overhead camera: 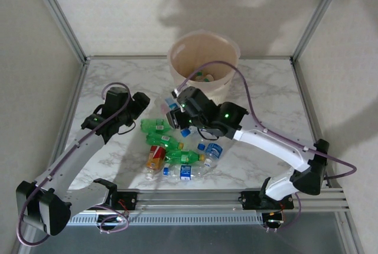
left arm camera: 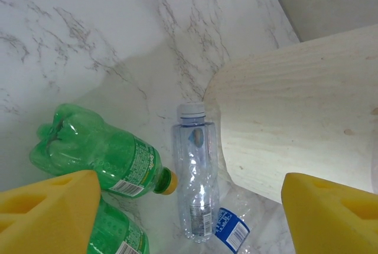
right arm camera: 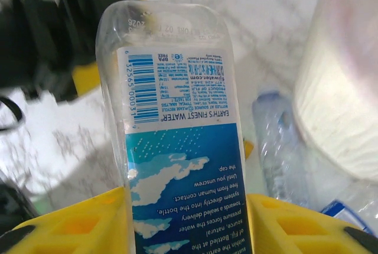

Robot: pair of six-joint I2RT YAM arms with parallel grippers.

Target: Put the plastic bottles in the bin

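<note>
Now right pincer [right arm camera: 184, 225] is clenching blue-label bottle [right arm camera: 177, 118]; carry-to-bin step seems in hand. Bin [overhead camera: 175, 68] is standing just beyond that pincer, slightly right. Left pincer [left arm camera: 189, 218] is gaping, empty, hovering above green bottle [left arm camera: 100, 153] and clear bottle [left arm camera: 196, 183] lying on table [left arm camera: 88, 29]. Next move is likely calling for lifting over rim, then releasing.

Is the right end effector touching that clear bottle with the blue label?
Touching. The right wrist view shows the blue-label bottle wedged between the right end effector's yellow fingers, both pressed against its sides.

Bottles [overhead camera: 164, 140] in a cluster on the table [overhead camera: 271, 88], bin [overhead camera: 175, 65] behind them
</note>
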